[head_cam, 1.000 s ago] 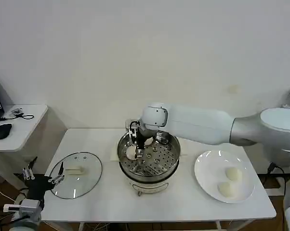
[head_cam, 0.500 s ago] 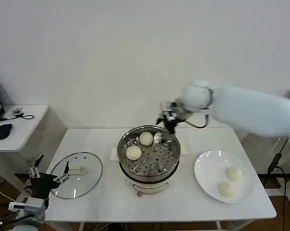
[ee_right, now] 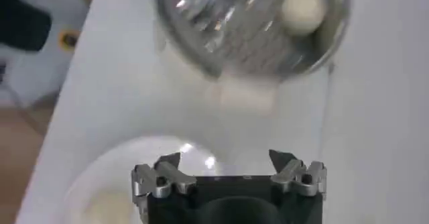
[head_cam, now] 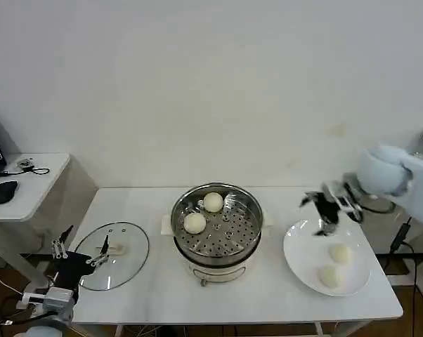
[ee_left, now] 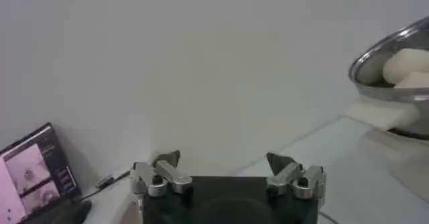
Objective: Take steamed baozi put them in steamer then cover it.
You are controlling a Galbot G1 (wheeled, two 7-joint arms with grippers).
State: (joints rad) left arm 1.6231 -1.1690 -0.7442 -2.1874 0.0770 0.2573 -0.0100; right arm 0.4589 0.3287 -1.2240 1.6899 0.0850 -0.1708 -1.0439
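Head view: 2 baozi [head_cam: 203, 213] in steamer [head_cam: 217, 228], 2 left on plate [head_cam: 296, 260].
Right gripper [head_cam: 329, 206], jaws wide and empty, at plate's 11 o'clock; next move: descend, grasp bun 3 [head_cam: 340, 253]. Left gripper [head_cam: 80, 253], jaws wide, by cover [head_cam: 112, 255].

A lab-like test room: a plain white wall [head_cam: 211, 84], a white table [head_cam: 162, 288], and a side desk [head_cam: 36, 179] carrying a black computer mouse [head_cam: 3, 190].

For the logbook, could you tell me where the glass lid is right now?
In the head view the glass lid lies flat on the table's left part, beside the steamer, with the open left gripper at its near edge.
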